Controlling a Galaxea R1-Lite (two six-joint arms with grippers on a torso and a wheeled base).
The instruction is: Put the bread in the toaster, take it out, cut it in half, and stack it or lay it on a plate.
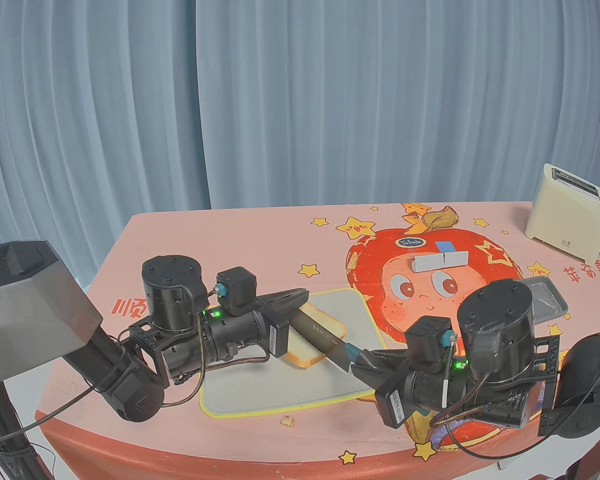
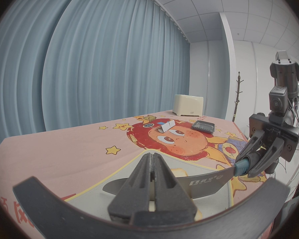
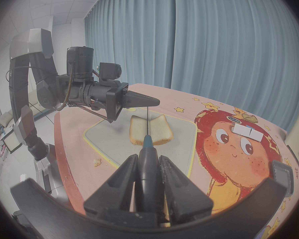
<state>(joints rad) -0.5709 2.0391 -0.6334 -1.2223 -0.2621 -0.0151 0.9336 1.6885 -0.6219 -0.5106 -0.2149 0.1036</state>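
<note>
Head view, item one: where does the bread lie?
— The bread [image 1: 305,353] lies flat on the cutting mat [image 1: 273,381], directly beneath the tips of the left gripper [image 1: 300,298] and just ahead of the right gripper [image 1: 363,361].
— State of the fingers?
— Left: pressed together with nothing seen between them. Right: clamped on the dark handle of the knife [image 1: 320,333].
— And the blade?
— In the right wrist view it stands edge-down across the middle of the slice. Its far end runs under the left fingertips. Contact between those tips and the blade cannot be determined.
— Is the slice parted?
— Cannot tell; the blade hides the line.
— Surroundings?
— A dark tray [image 1: 547,298] sits near, behind the right fingers. The toaster [image 1: 570,211] stands well apart from both sets of fingers, at the far corner of the table [image 1: 213,241].
</note>
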